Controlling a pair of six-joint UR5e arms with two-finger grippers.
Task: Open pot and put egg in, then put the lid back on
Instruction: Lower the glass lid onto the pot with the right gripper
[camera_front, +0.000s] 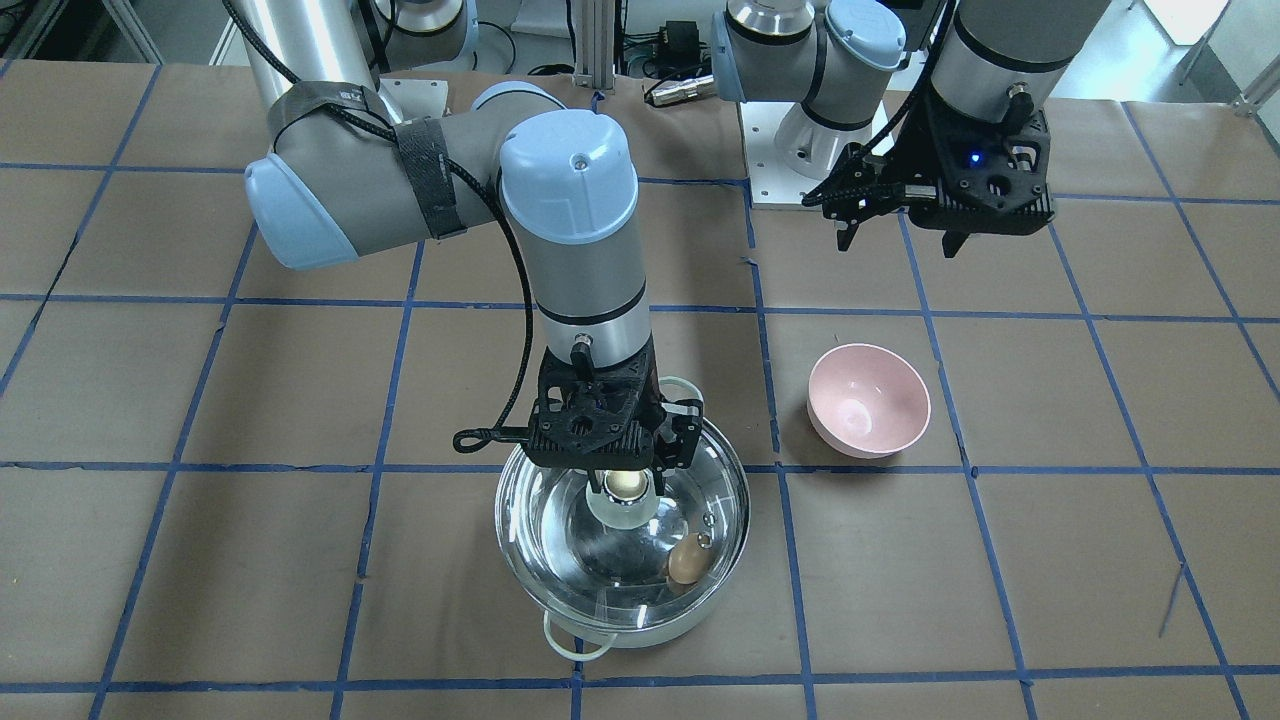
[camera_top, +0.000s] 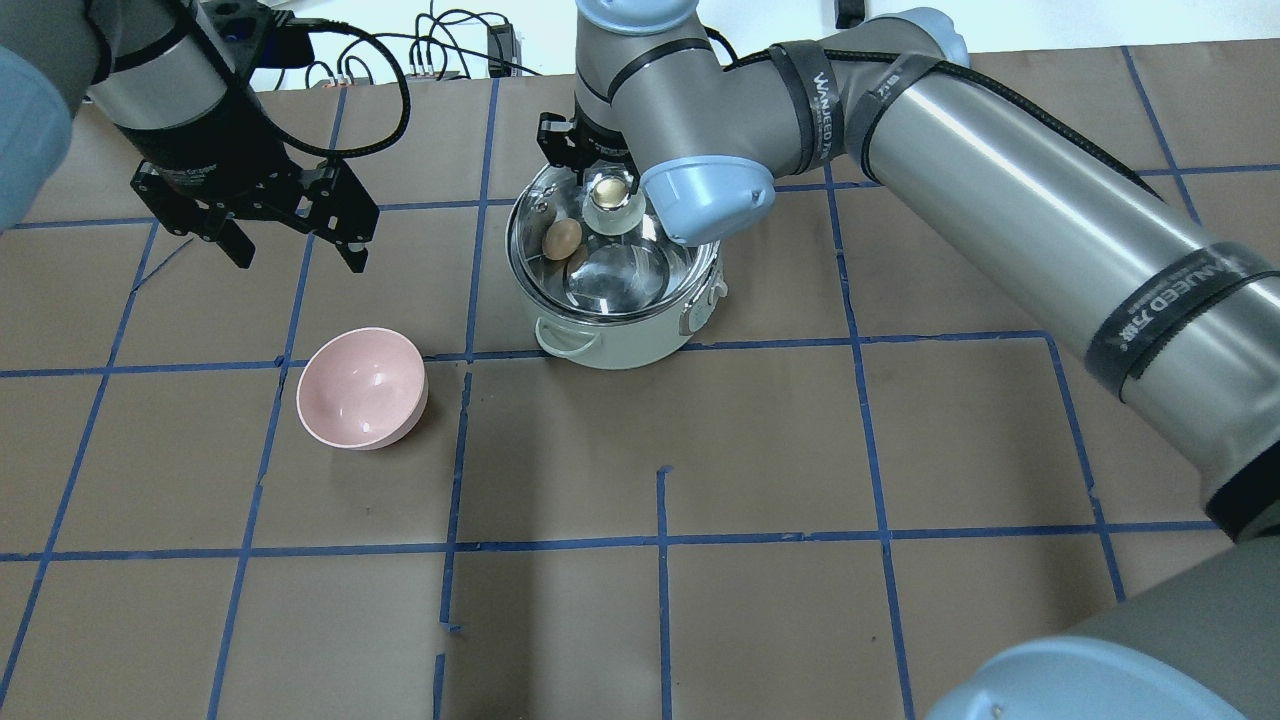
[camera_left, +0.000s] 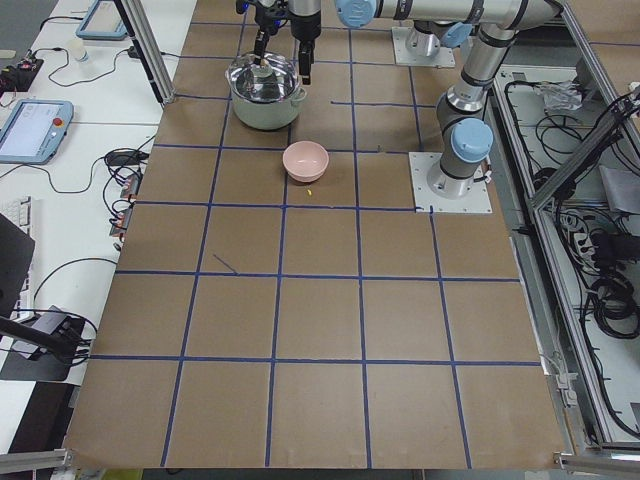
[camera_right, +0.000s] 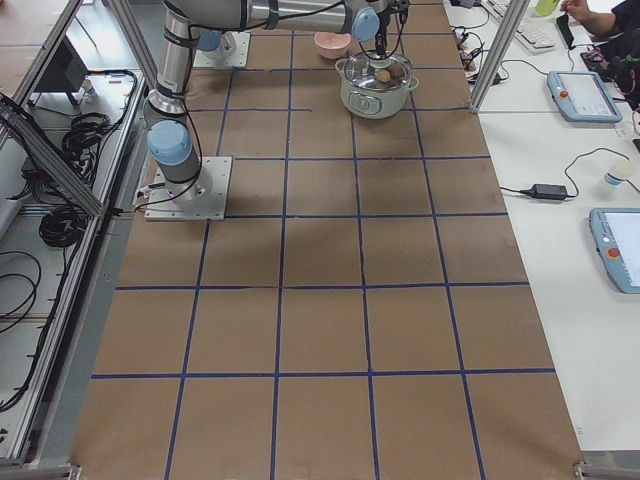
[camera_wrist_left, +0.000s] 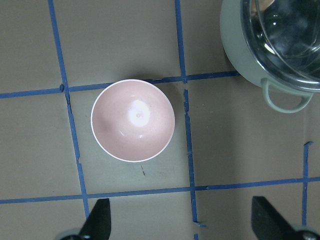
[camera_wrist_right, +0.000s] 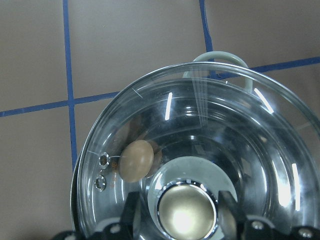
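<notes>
The pale green pot (camera_front: 640, 632) stands on the brown table with the clear glass lid (camera_front: 560, 530) over its mouth. The tan egg (camera_front: 686, 562) lies inside the pot and shows through the glass; it also shows in the overhead view (camera_top: 561, 238) and the right wrist view (camera_wrist_right: 135, 161). My right gripper (camera_front: 625, 487) points straight down, its fingers close on either side of the brassy lid knob (camera_wrist_right: 187, 212). My left gripper (camera_front: 900, 245) hangs open and empty above the table, well away from the pot (camera_top: 620, 345).
An empty pink bowl (camera_top: 362, 388) sits on the table to the pot's left in the overhead view, below my left gripper (camera_top: 300, 262). Blue tape lines grid the brown table. Operators' tablets and cables lie on side benches.
</notes>
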